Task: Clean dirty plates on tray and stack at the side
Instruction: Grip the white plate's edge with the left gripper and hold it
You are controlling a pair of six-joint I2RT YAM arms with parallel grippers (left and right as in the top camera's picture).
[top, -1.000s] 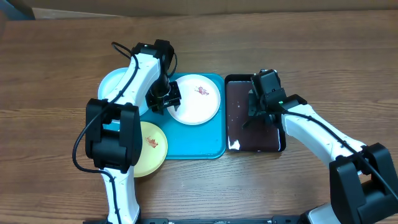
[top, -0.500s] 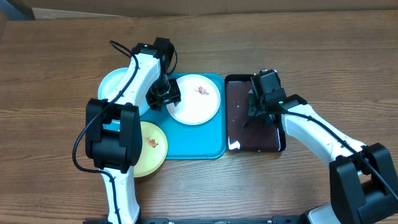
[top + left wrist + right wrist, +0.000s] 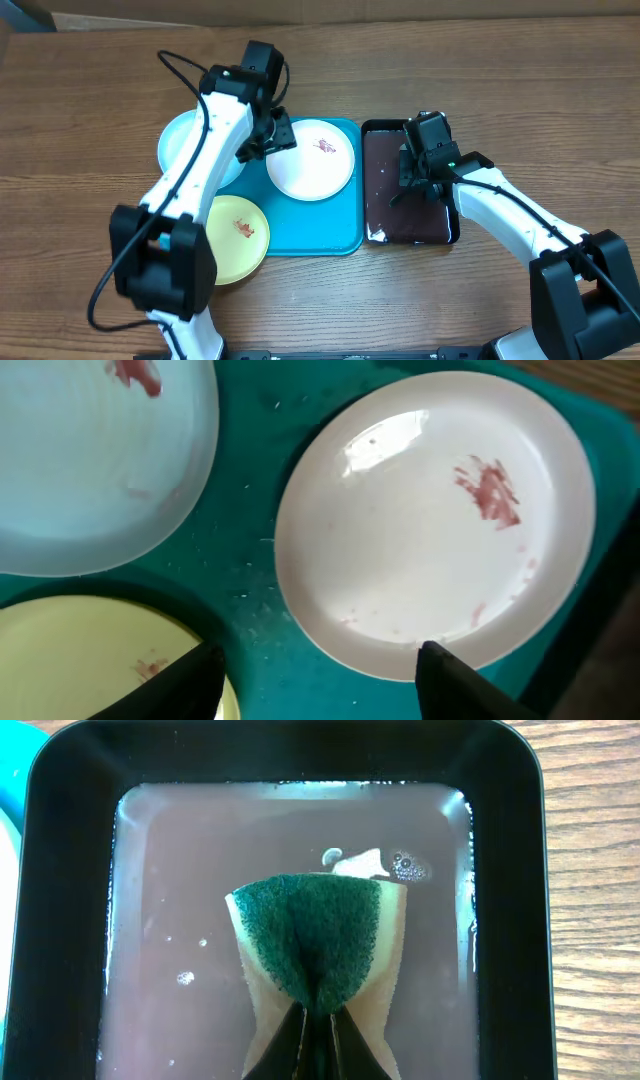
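I have the left gripper (image 3: 320, 655) spread wide with nothing in it, hanging over the tray (image 3: 320, 228) where the three plates come closest together. The white plate (image 3: 430, 520) lies just to its right, on the far half of the tray. In the wrist view one finger (image 3: 455, 680) crosses that plate's rim and the other finger sits over the yellow plate (image 3: 90, 660). I cannot tell from either view whether the fingers touch anything. From overhead the gripper covers the white plate's left rim. The white plate carries a reddish smear (image 3: 490, 490) on its far right part. The light blue plate (image 3: 185, 145) is at the far left, partly under my left arm, and it shows a red mark near its edge. The yellow plate is at the near left and reaches out past the tray onto the bench (image 3: 90, 230); it too has a small smear. On the right, my right gripper (image 3: 318, 1040) is down in the dark basin (image 3: 60, 780) and clamped on a sponge (image 3: 310, 930), green side up and pinched at its middle, sitting in murky brownish water with a few bubbles. The basin stands just beside the tray's right edge.
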